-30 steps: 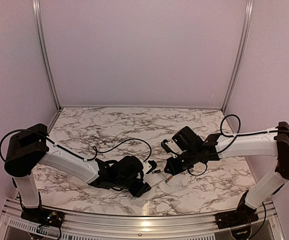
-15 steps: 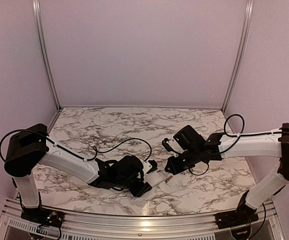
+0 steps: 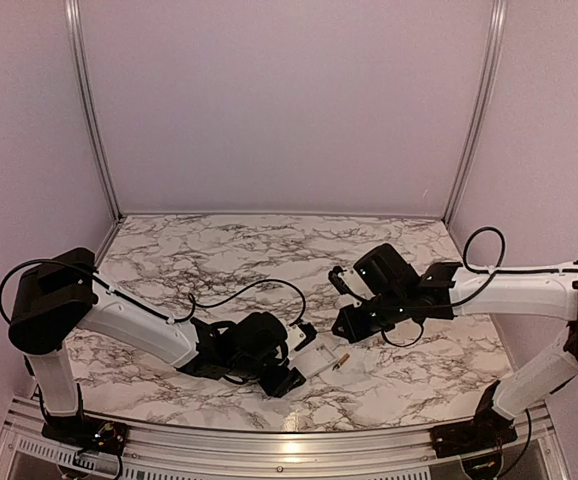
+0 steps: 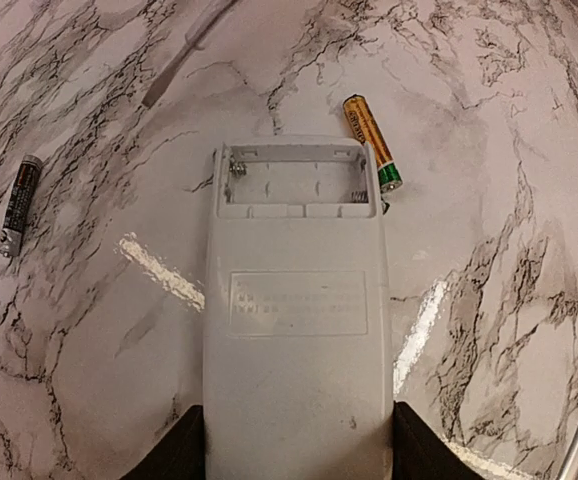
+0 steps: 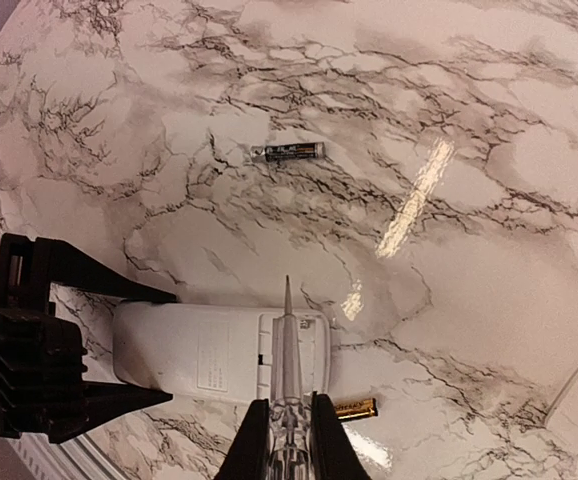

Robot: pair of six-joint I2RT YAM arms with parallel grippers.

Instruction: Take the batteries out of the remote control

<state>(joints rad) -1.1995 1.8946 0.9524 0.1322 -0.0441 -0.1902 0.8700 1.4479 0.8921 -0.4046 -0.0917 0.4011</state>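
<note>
From above: gripping the remote control (image 3: 316, 357) with the left fingers (image 3: 291, 378), one on each long side, low over the near middle of the marble surface (image 3: 219, 250); holding the right fingers (image 3: 344, 328) near its far end; can just make out the orange-gold battery (image 3: 341, 358) as a small speck by that end; cannot find the dark battery here.

From the left wrist: looking along the back of the remote control (image 4: 294, 330); left fingers (image 4: 174, 455) about half open and pressed on both its sides at the near end, so a firm hold; battery box (image 4: 294, 180) at the far end open and bare, only little metal springs inside; can see the orange-gold battery (image 4: 372, 142) lying on the surface just beside the box's right corner, maybe touching it; dark battery (image 4: 19, 205) well apart on the left.

From the right wrist: pinching a thin rod (image 5: 286, 340) with the right fingers (image 5: 252, 445), almost fully closed on it; rod crossing over the open end of the remote control (image 5: 219, 365), but cannot tell if touching it; orange-gold battery (image 5: 354, 408) beside that end; dark battery (image 5: 285, 152) far off on bare marble.

Looks like the very end of the job, with both batteries out of the box; next, most likely, need to lift the rod clear and lay the remote down softly; must take care not to bump the orange-gold battery and send it rolling.
</note>
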